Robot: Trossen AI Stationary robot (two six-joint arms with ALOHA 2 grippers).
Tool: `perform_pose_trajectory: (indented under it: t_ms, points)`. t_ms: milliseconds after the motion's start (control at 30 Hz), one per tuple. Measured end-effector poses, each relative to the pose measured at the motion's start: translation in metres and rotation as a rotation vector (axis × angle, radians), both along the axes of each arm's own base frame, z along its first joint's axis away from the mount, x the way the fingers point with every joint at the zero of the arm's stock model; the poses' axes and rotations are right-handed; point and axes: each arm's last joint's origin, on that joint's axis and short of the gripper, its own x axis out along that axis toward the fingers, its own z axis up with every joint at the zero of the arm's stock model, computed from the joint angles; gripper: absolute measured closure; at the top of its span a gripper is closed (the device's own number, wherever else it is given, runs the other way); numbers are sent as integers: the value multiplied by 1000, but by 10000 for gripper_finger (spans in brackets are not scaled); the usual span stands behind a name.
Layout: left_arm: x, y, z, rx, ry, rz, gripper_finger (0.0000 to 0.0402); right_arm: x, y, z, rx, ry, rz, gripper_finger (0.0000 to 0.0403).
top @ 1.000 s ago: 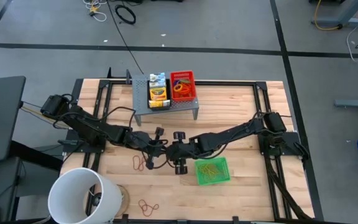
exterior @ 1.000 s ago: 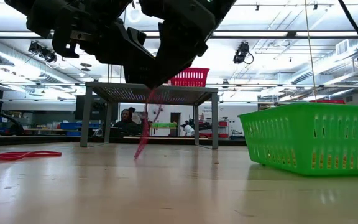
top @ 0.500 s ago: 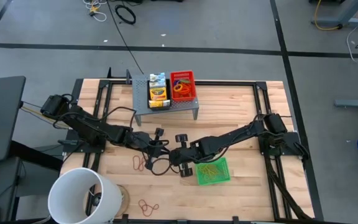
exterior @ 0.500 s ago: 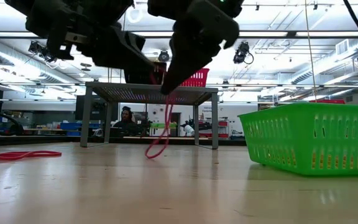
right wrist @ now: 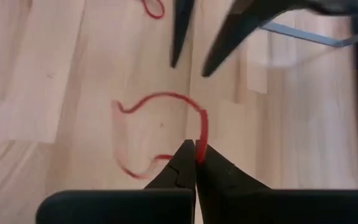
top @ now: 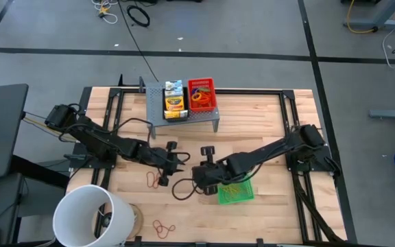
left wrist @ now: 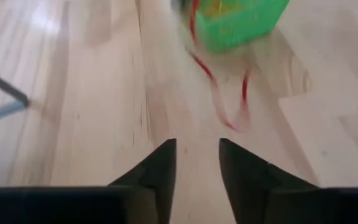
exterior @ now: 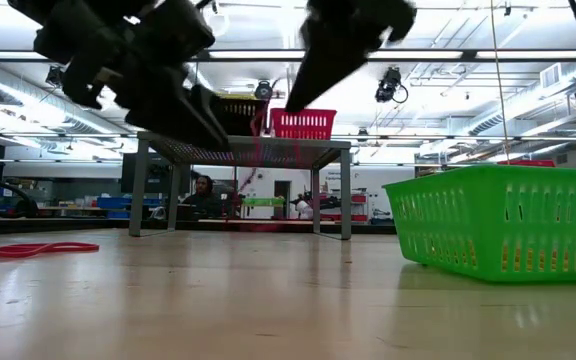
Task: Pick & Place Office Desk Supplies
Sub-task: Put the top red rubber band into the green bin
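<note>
**benchbot_fan:** so who's got the rubber band (right wrist: 166,134) here? There are 2 arms right over it.

**looptwist:** The right gripper (right wrist: 196,152). Its own wrist view shows the fingers pinched fully together with the red band caught between the tips, and the rest of the loop hanging down toward the wooden table (top: 266,123). The left gripper (left wrist: 196,152) has nothing in it. Its fingers stand partly apart with bare wood showing through the gap, and the band is out ahead of them, not touching.

**benchbot_fan:** and where does it need to go?

**looptwist:** My guess is the green mesh tray (top: 235,190). From above, the right gripper sits just beside the tray's edge on the side facing the left arm, so the tray lies a short carry away, toward the right arm's own base. The right arm is clearly the nearer 1. The band trails back from the grip toward the left gripper, so the slack could drag or land outside the rim if it isn't lifted clear. 2 other band clusters, loose bands (top: 153,180) and more bands (top: 162,227), lie on the left side, near the white bucket (top: 91,216).
</note>
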Motion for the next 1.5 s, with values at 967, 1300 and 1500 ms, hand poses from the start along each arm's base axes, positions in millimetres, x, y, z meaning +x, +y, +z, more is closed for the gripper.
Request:
perform_pose_trajectory:
  t_ms: [967, 1300, 1500]
  points:
    - [-8, 4, -14, -38, 168, 2, 200, -79, 32, 23, 233, 415, -102, 376]
    - [-16, 3, -21, -87, 289, -37, 191, -76, 40, 5, 273, 523, -53, 232]
    - [-23, 4, -26, -102, 388, -35, 179, -74, 38, 5, 257, 505, -78, 172]
